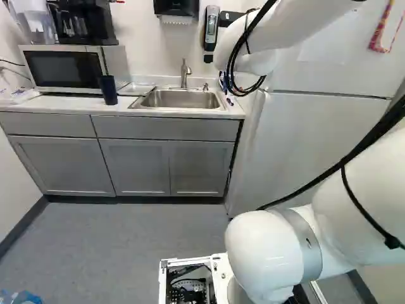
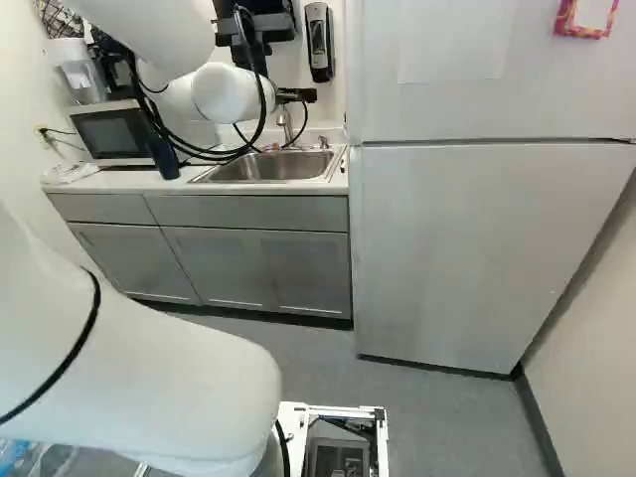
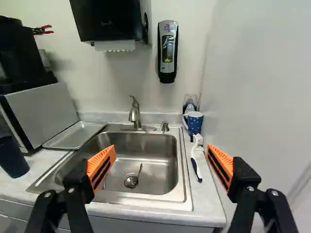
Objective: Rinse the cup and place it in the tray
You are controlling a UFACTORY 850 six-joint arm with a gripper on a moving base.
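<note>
- gripper [image 2: 310, 95] released, fingers spread wide;
- dark tumbler [image 3: 13, 158] upright on the counter [image 3: 209, 204], beside the microwave [image 3: 43, 111];
- tray [image 3: 75, 135] flat between microwave and sink [image 3: 153, 180];
- blue mug [image 3: 194, 124] upright beyond the brush [image 3: 193, 151], near the counter's back corner

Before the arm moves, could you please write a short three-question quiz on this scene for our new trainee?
1. Fill the gap: The metal tray lies on the counter between the sink and the ____.
2. Where does the blue patterned mug stand?
A) in the sink
B) on the tray
C) beside the sink
D) on top of the microwave
3. True or false: The tool is closed on the mug.

Key:
1. microwave
2. C
3. False; its two fingers stand wide apart with nothing gripped.
</note>
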